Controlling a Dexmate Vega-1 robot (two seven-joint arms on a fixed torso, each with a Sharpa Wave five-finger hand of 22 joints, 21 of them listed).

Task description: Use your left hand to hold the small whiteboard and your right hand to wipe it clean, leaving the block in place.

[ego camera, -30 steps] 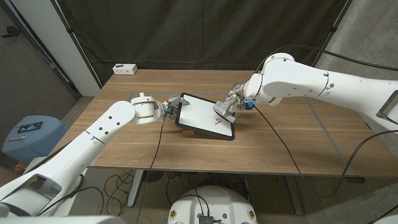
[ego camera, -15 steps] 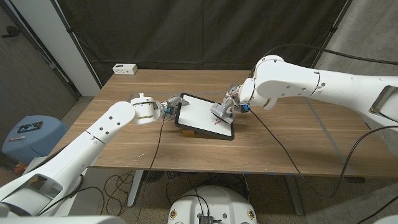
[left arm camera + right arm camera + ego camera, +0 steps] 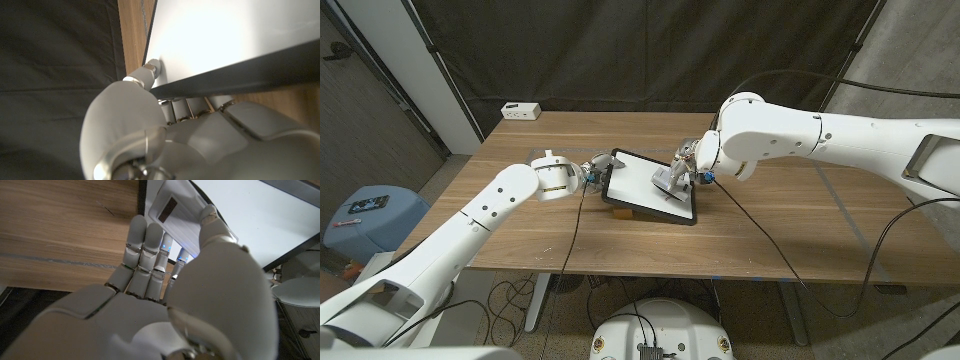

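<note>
The small whiteboard (image 3: 640,183), black-framed, lies tilted near the table's middle with its near left corner propped on a wooden block (image 3: 620,212). My left hand (image 3: 591,176) grips the board's left edge; in the left wrist view a fingertip (image 3: 151,68) presses on the white face of the whiteboard (image 3: 225,35). My right hand (image 3: 682,172) holds a pale grey eraser (image 3: 666,181) against the board's right part. In the right wrist view that right hand (image 3: 195,285) pinches the eraser (image 3: 176,214) on the whiteboard (image 3: 272,227).
A white box (image 3: 521,111) sits at the wooden table's (image 3: 780,225) far left corner. A blue stool (image 3: 360,225) stands on the floor left of the table. Cables hang over the table's near edge.
My right hand has slid the eraser leftward across the board's right side, over the spot where small red marks showed. The left hand and the block have stayed put.
</note>
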